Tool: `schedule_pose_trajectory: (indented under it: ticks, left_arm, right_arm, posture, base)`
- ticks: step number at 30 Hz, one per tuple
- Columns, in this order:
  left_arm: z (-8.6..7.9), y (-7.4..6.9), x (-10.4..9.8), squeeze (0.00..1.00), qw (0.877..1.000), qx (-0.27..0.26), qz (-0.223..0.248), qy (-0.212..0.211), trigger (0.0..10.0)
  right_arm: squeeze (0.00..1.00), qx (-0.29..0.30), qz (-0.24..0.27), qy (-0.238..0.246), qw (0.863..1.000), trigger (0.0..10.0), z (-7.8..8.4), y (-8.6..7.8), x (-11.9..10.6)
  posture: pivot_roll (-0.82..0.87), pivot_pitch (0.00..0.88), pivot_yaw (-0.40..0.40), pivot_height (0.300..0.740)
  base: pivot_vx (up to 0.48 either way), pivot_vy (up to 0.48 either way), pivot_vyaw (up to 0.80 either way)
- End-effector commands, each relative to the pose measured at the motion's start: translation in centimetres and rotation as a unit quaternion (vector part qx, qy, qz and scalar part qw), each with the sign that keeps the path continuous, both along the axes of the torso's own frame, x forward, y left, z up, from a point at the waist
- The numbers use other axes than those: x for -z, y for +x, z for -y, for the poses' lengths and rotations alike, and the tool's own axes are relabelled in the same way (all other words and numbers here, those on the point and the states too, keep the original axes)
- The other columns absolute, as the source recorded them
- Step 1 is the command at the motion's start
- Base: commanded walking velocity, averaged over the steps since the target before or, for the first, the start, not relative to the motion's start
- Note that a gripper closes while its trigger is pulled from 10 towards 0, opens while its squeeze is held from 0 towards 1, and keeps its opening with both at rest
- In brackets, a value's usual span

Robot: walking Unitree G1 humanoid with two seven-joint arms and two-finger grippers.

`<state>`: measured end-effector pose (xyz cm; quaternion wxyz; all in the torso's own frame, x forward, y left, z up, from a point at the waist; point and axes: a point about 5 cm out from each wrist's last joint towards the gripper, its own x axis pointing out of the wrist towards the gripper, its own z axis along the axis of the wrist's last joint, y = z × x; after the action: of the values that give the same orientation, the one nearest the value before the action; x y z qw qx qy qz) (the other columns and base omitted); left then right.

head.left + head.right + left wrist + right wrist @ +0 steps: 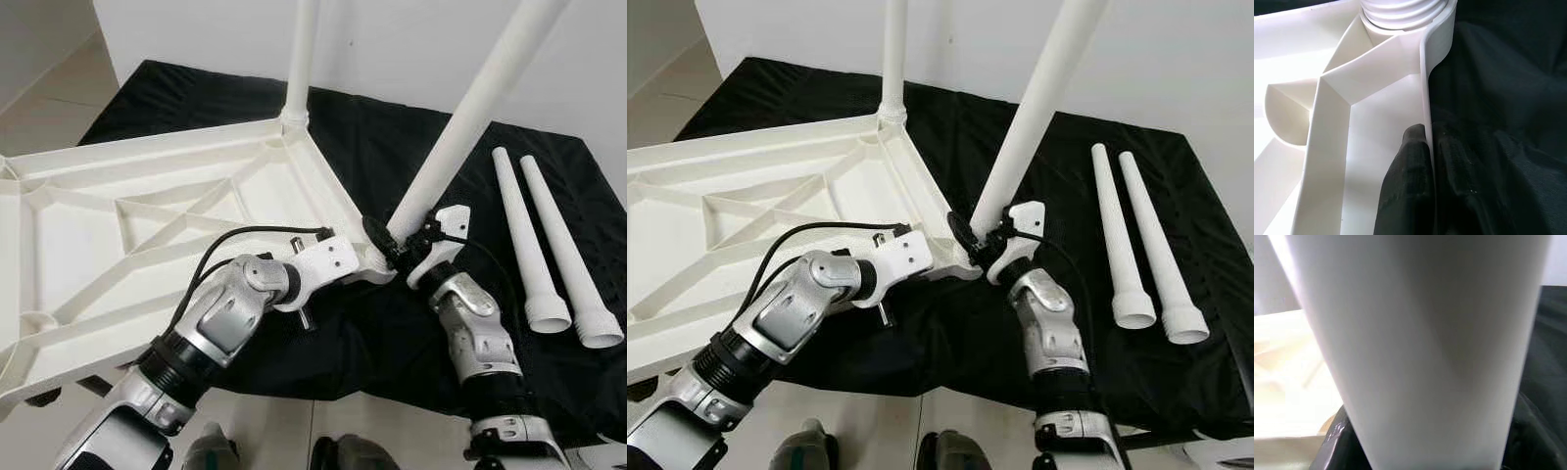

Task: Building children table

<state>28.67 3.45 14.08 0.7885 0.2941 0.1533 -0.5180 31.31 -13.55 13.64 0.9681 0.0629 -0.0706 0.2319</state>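
We count one white tabletop (118,225) lying upside down and one black cloth (392,333). We see four white legs: two standing (302,59) (470,117), two lying loose (519,245) (568,255).

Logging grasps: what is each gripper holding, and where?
Left gripper clamps the tabletop by its edge rim; right gripper grips the tilted leg near its base.

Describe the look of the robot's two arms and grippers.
Both arms are silver metal with black joint bands and rounded elbow housings. The left arm carries a looping black cable to a white wrist block. The right arm has a similar white block and thin cable. Fingers are matte black.
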Motion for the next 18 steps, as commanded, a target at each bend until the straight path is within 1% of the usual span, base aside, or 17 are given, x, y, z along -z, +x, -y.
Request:
schedule_pose_trajectory:
  ticks: [1,2,3,4,6,7,9,10,12,17,18]
  left_arm:
    - [1.58,-0.68,-0.52,0.0,0.999,0.025,0.017,-0.016,10.0]
    - [1.58,-0.68,-0.52,0.0,0.999,0.025,0.017,-0.016,10.0]
    - [1.57,-0.67,-0.51,0.0,0.999,0.024,0.017,-0.016,10.0]
    - [1.56,-0.67,-0.51,0.0,0.999,0.024,0.017,-0.016,10.0]
    - [1.56,-0.67,-0.51,0.0,0.999,0.024,0.017,-0.016,10.0]
    - [1.55,-0.66,-0.52,0.0,0.999,0.023,0.017,-0.016,10.0]
    - [1.55,-0.66,-0.52,0.0,0.999,0.023,0.017,-0.016,10.0]
    - [1.53,-0.63,-0.53,0.0,0.999,0.023,0.018,-0.016,10.0]
    - [1.53,-0.6,-0.54,0.0,0.999,0.022,0.019,-0.016,10.0]
    - [1.61,-0.57,-0.57,0.0,0.999,0.022,0.019,-0.017,10.0]
    - [1.66,-0.55,-0.6,0.0,0.999,0.022,0.019,-0.018,10.0]
  right_arm:
    - [0.0,-0.002,0.033,0.035,0.999,10.0,-3.45,0.08,-2.07]
    - [0.0,-0.002,0.033,0.035,0.999,10.0,-3.45,0.08,-2.07]
    - [0.0,0.053,0.033,0.031,0.998,10.0,-3.61,0.35,-2.29]
    - [0.0,0.091,0.031,0.028,0.995,10.0,-3.68,0.42,-2.46]
    - [0.0,0.091,0.031,0.028,0.995,10.0,-3.68,0.42,-2.46]
    - [0.0,0.142,0.014,0.026,0.989,10.0,-3.59,0.57,-2.23]
    - [0.0,0.142,0.014,0.026,0.989,10.0,-3.59,0.57,-2.23]
    - [0.0,0.157,0.005,0.017,0.987,10.0,-4.08,0.49,-2.13]
    - [0.0,0.168,-0.001,0.011,0.986,10.0,-4.29,0.47,-2.1]
    - [0.0,0.175,-0.01,0.013,0.984,10.0,-4.15,0.47,-1.96]
    - [1.0,0.169,-0.009,0.023,0.985,10.0,-4.0,0.36,-1.98]
  posture:
    - [0.01,0.041,-0.105,0.74]
    - [0.01,0.041,-0.105,0.74]
    - [0.01,0.041,-0.11,0.74]
    - [0.01,0.041,-0.11,0.74]
    - [0.01,0.041,-0.11,0.74]
    - [0.02,0.04,-0.112,0.74]
    - [0.02,0.04,-0.112,0.74]
    - [0.02,0.04,-0.114,0.74]
    - [0.01,0.036,-0.116,0.74]
    - [0.01,0.035,-0.116,0.74]
    - [0.01,0.034,-0.115,0.74]
  base:
    - [0.0,0.0,0.0]
    - [0.0,0.0,0.0]
    - [0.0,0.0,0.0]
    - [0.0,0.0,0.0]
    - [0.0,0.0,0.0]
    - [0.0,0.0,0.0]
    - [0.0,0.0,0.0]
    - [0.0,0.0,0.0]
    - [0.0,0.0,0.0]
    - [0.0,0.0,0.0]
    - [0.0,0.0,0.0]
